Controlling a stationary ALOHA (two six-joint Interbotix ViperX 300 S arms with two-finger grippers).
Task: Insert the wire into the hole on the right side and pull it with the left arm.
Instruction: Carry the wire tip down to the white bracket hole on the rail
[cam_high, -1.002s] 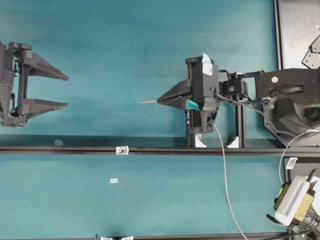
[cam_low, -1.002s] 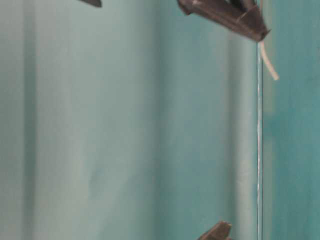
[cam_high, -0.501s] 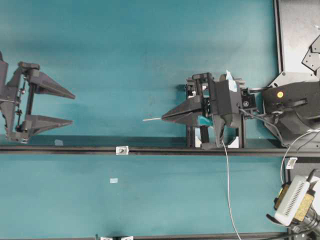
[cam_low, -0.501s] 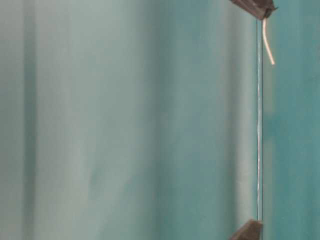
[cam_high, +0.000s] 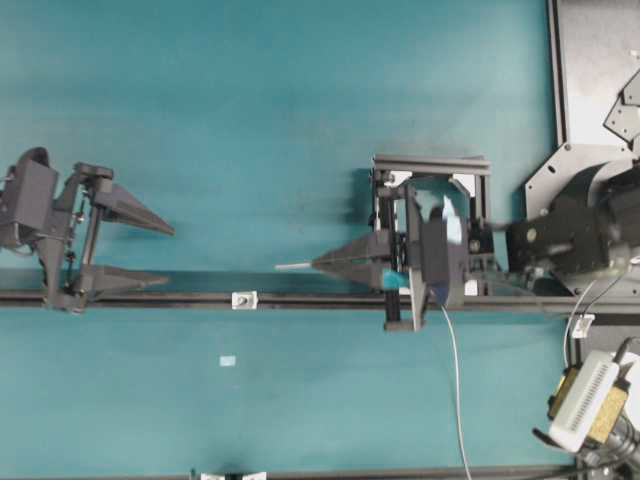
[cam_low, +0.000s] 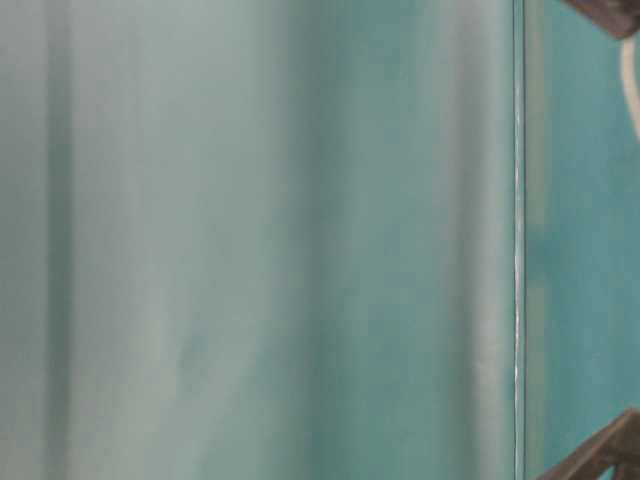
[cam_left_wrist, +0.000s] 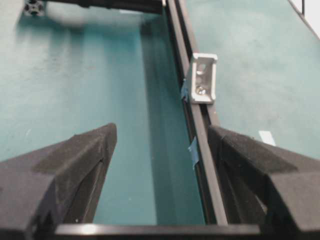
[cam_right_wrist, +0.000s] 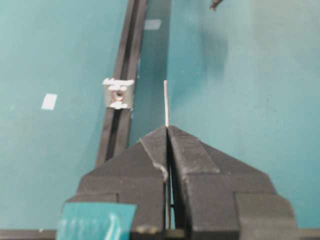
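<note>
I see the right pincer (cam_right_wrist: 166, 131) clamped shut on the wire (cam_right_wrist: 166, 102); only a short tip shows past the fingers, the rest trailing out behind. The tip hangs over the desk (cam_high: 300, 100), beside the rail (cam_high: 300, 299), clear of the bracket's hole (cam_right_wrist: 118, 92). The left pincer (cam_left_wrist: 161, 137) gapes wide, empty, beside the rail. The table-level view is blurred; I can make out almost nothing there.

My left gripper (cam_high: 150, 250) sits at the left edge of the overhead frame, its arm reaching in from the left, both pointed fingers (cam_left_wrist: 80, 165) spread wide and aimed toward the middle. My right gripper (cam_high: 318, 263) is at centre frame, pointing left, jaws pressed together with the wire (cam_high: 293, 267) pinched at the tips.
</note>
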